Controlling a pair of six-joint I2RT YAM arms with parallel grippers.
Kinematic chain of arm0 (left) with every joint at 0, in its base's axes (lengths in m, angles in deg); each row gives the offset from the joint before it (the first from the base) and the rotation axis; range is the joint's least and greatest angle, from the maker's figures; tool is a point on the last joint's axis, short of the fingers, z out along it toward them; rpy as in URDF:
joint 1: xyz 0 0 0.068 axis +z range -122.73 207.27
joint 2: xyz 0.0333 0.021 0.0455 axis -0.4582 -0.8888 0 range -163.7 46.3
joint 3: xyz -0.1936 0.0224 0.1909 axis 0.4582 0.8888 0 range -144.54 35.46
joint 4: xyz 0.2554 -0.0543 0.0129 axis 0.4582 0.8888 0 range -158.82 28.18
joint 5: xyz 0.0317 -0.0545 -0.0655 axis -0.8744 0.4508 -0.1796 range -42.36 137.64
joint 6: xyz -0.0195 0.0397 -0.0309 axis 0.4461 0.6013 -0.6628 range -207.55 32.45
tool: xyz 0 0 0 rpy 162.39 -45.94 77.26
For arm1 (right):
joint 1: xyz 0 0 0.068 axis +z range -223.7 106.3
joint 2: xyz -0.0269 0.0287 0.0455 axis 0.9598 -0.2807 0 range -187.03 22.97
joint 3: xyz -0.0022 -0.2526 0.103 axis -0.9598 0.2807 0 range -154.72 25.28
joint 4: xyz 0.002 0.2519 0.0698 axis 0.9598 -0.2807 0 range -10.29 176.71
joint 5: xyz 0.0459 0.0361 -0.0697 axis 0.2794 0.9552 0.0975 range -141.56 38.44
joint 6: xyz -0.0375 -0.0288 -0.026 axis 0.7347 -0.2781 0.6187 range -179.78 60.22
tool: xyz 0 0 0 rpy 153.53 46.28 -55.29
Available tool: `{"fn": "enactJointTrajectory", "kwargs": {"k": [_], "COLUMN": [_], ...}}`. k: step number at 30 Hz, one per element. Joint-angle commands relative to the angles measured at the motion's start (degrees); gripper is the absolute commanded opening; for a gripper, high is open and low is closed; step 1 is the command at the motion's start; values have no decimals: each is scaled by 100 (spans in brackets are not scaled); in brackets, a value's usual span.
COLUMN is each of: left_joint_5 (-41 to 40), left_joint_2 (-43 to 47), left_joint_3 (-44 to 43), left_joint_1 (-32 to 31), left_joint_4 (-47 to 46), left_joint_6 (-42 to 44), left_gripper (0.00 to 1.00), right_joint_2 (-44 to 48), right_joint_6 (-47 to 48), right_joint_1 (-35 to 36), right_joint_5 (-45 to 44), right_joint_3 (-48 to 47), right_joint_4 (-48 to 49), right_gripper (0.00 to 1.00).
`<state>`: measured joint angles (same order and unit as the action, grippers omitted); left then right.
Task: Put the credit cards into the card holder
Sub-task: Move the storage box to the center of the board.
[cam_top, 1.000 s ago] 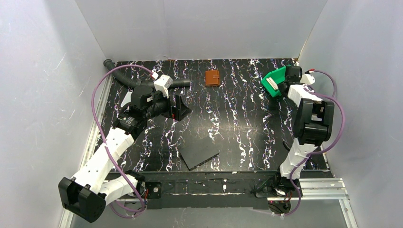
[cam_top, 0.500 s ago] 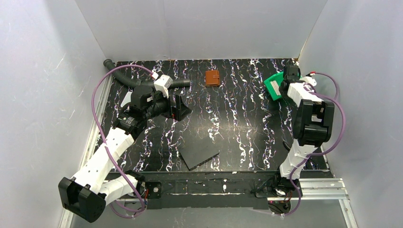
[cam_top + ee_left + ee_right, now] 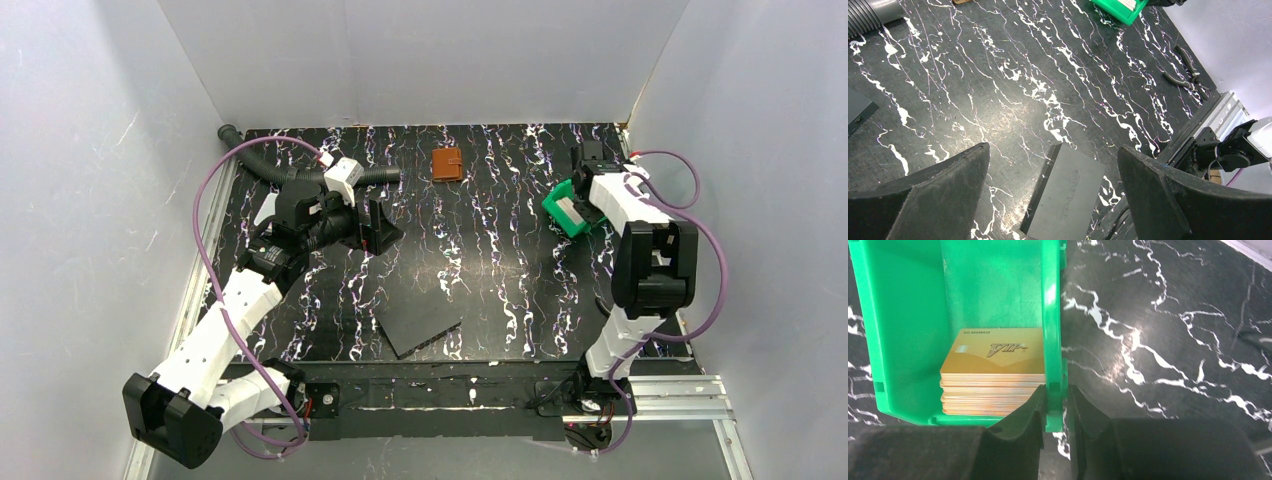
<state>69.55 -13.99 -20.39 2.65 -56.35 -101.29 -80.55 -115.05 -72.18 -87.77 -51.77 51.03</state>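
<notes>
Grey slab (image 3: 418, 325) lies flat by the worktop's front edge. Left gripper (image 3: 380, 226) hangs over the left half, jaws fully apart, holding nothing. Right gripper (image 3: 1053, 412), toward the far right corner, pinches the right wall of the green bin (image 3: 903, 340). Card stack (image 3: 993, 370) sits inside; count unreadable, lower corner hidden behind a finger. Brown wallet (image 3: 447, 164) lies folded at mid far edge.

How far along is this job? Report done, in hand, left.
Done: nothing shows; the card holder lies closed at the far edge. In hand: the right gripper pinches the green bin's wall, credit cards stacked inside. Left: every card; the left gripper hangs open.
</notes>
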Motion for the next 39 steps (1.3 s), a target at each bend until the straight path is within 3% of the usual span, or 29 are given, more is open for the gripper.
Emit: {"fn": "enactJointTrajectory", "kwargs": {"k": [1, 13, 22, 26, 31, 36, 39], "left_joint_5": [94, 165, 139, 129, 112, 120, 108], "left_joint_2": [144, 211, 202, 184, 161, 106, 79], "left_joint_3": [-75, -71, -61, -63, -61, -67, -69], "left_joint_1": [-34, -58, -95, -105, -106, -113, -113], "left_joint_4": [88, 89, 98, 110, 113, 115, 120], "left_joint_6": [10, -13, 11, 20, 28, 20, 20], "left_gripper": [99, 99, 99, 99, 99, 99, 99], "right_joint_2": [657, 2290, 2530, 2607, 2862, 3259, 3254], "right_joint_6": [-43, -184, -246, -107, 344, 1409, 2039], "right_joint_1": [344, 578, 630, 661, 727, 994, 1607], "right_joint_5": [-543, -546, -493, -440, -278, -299, -581], "right_joint_3": [73, 1623, 2228, 2270, 2248, 1919, 1620], "right_joint_4": [-637, -901, -762, -720, -661, -370, -45], "right_gripper": [13, 14, 17, 32, 65, 74, 79]}}
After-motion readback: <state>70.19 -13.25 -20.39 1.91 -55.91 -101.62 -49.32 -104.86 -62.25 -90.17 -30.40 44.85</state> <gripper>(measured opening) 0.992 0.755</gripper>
